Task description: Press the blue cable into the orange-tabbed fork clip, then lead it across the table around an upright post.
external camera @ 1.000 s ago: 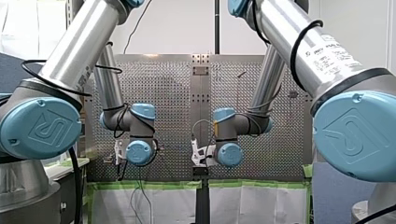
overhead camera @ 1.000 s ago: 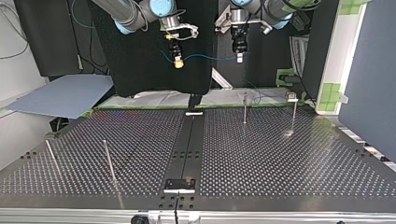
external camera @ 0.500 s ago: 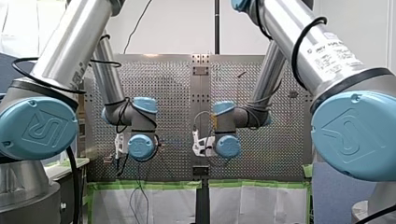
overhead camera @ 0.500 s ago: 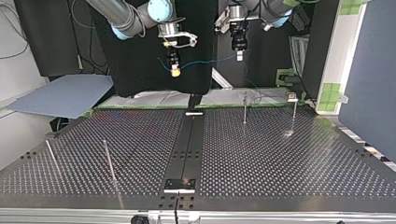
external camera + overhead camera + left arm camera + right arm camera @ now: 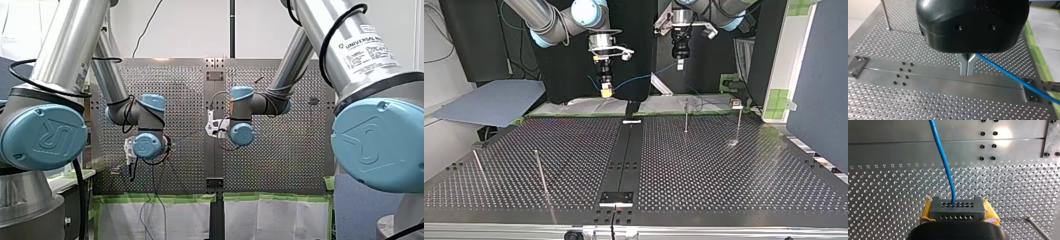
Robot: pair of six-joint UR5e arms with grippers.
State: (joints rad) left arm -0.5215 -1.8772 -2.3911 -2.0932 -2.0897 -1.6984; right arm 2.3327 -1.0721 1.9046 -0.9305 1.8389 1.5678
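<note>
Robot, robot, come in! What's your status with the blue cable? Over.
Both shut on the blue cable: my left gripper, my right gripper. Cable strung between them in the air above the table, not routed yet. Nothing seen in the way.

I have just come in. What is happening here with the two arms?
Both arms hold one blue cable in the air above the table. My left pincer is shut on it, and my right pincer, with yellow pads, grips it further along, so the cable runs between them. It touches no post yet, and it is not in any clip that I can see.
</note>
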